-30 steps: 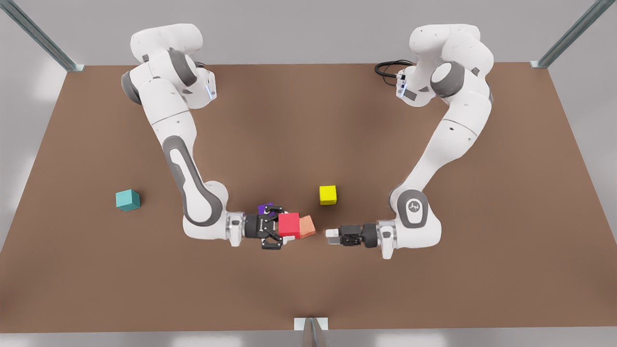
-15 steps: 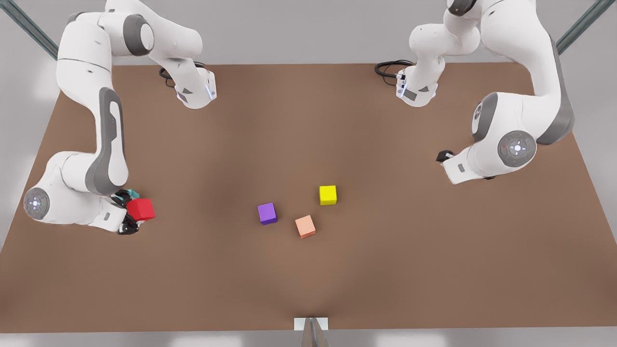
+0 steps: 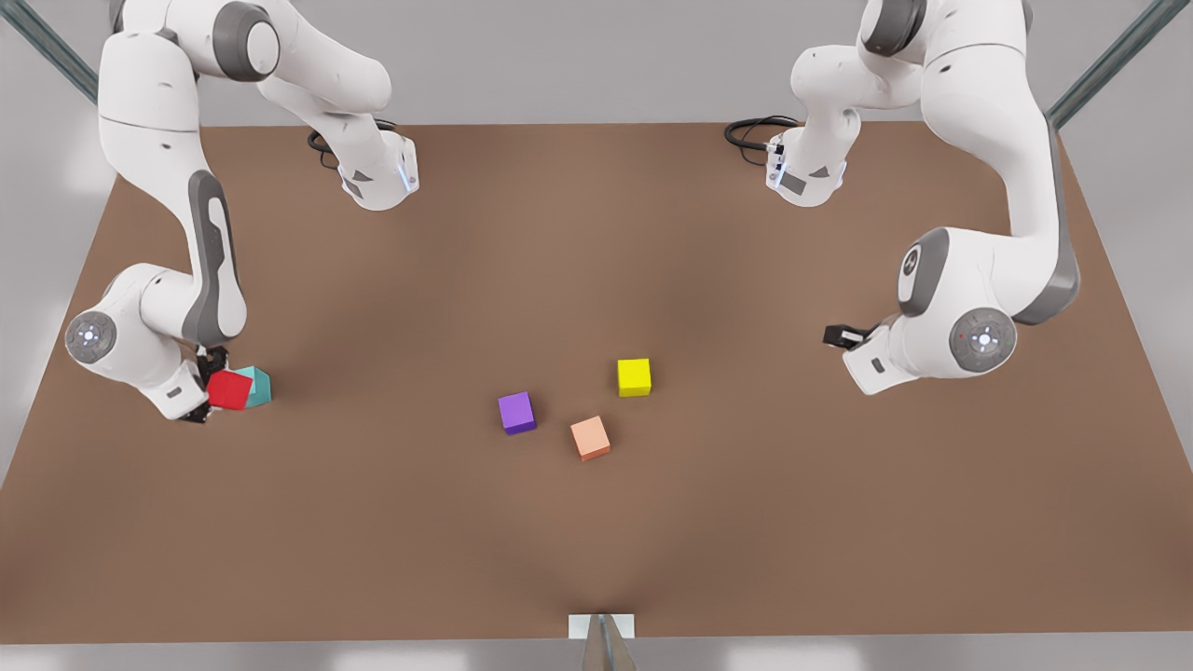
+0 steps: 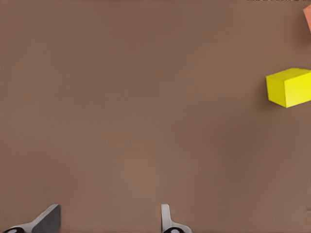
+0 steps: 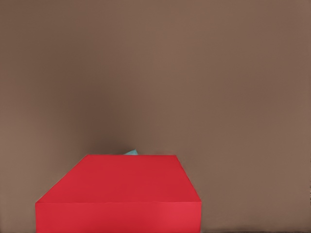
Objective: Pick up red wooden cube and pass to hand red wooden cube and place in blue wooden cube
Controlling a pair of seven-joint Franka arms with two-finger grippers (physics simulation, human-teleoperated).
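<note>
I am looking at a made-up test room inside a computer, like a robot lab. A big flat brown table (image 3: 596,522) sits inside a metal frame (image 3: 56,65) with plain grey walls. Two white robot arms (image 3: 210,233) stand on it, with little toy cubes (image 3: 634,376) spread about.

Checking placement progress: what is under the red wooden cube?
The right gripper holds the red wooden cube over the blue wooden cube, mostly covering it; whether they touch is hidden. The left gripper waits, open.

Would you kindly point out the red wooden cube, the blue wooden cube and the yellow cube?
red wooden cube (image 3: 228,390), front view, facing side.
blue wooden cube (image 3: 260,385), front view, exposed side.
yellow cube (image 3: 634,376), front view, top face.
</note>
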